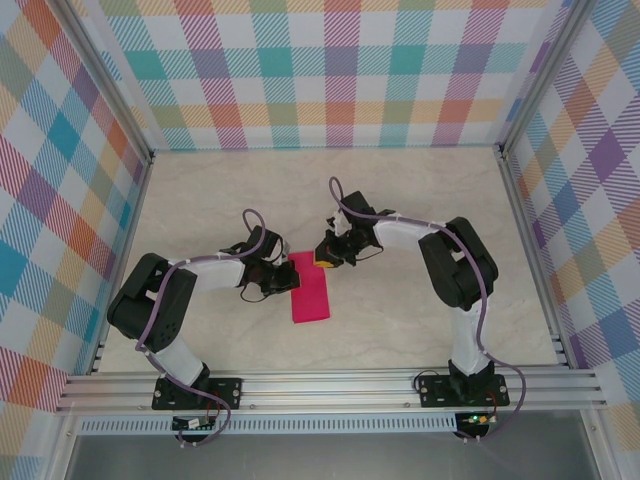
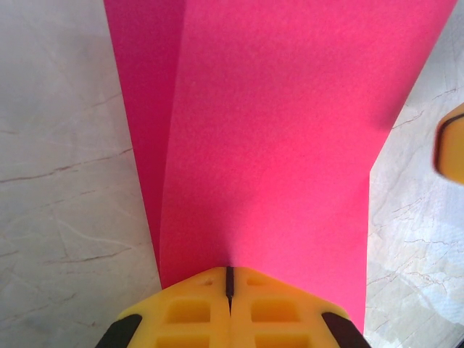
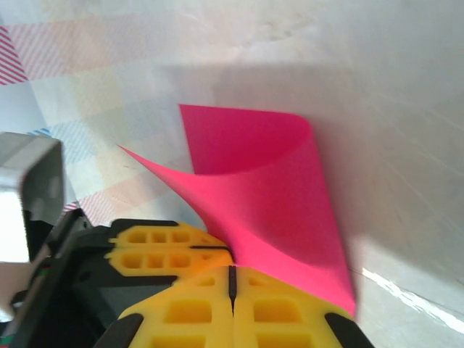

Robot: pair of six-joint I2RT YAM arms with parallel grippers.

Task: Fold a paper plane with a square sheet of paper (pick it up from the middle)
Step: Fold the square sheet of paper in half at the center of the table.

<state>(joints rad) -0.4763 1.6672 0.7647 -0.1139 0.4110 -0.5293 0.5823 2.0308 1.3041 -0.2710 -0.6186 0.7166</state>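
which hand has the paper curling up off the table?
The right hand: the pink paper curls up from its shut tip. At the left hand it lies flat on the table.

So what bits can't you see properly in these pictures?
- Left wrist view: the magenta-pink folded paper sheet runs past the top edge, so its far end is cut off.
- Same view: the shut left gripper covers its near edge, hiding whether it is pinched.
- Right wrist view: the right gripper hides the sheet's near corner.
- Top view: creases too small.
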